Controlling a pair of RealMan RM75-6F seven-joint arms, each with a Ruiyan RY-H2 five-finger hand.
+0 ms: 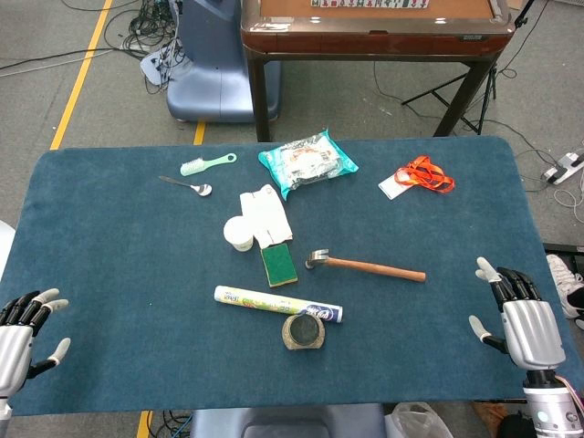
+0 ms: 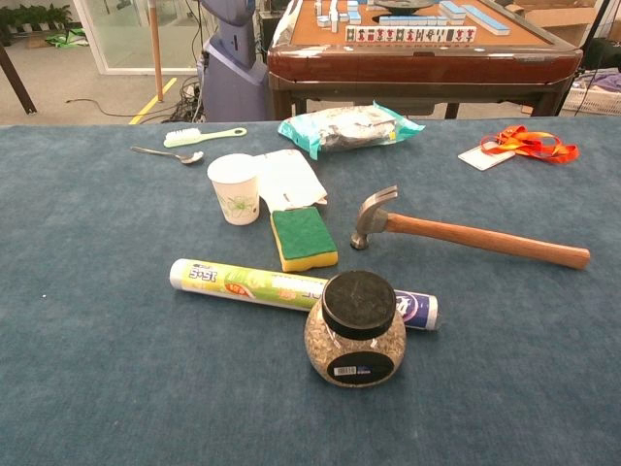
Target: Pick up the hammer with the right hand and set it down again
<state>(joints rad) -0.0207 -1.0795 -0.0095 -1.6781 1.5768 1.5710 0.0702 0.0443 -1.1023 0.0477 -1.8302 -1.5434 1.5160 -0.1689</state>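
Note:
A claw hammer (image 1: pixel 365 265) with a metal head and a wooden handle lies flat on the blue table cloth, head to the left, handle pointing right. The chest view shows the hammer (image 2: pixel 466 233) right of a sponge. My right hand (image 1: pixel 520 315) hovers at the table's right front edge, fingers spread, holding nothing, well to the right of the handle's end. At the left front edge my left hand (image 1: pixel 23 333) is likewise open and empty. Neither hand shows in the chest view.
Near the hammer lie a green-yellow sponge (image 1: pixel 279 264), a wrapped roll (image 1: pixel 278 303) and a black-lidded jar (image 1: pixel 303 331). Further back are a paper cup (image 1: pixel 239 234), white cloth (image 1: pixel 265 214), spoon (image 1: pixel 187 186), brush (image 1: pixel 207 164), snack bag (image 1: pixel 307 161) and an orange lanyard (image 1: pixel 418 175).

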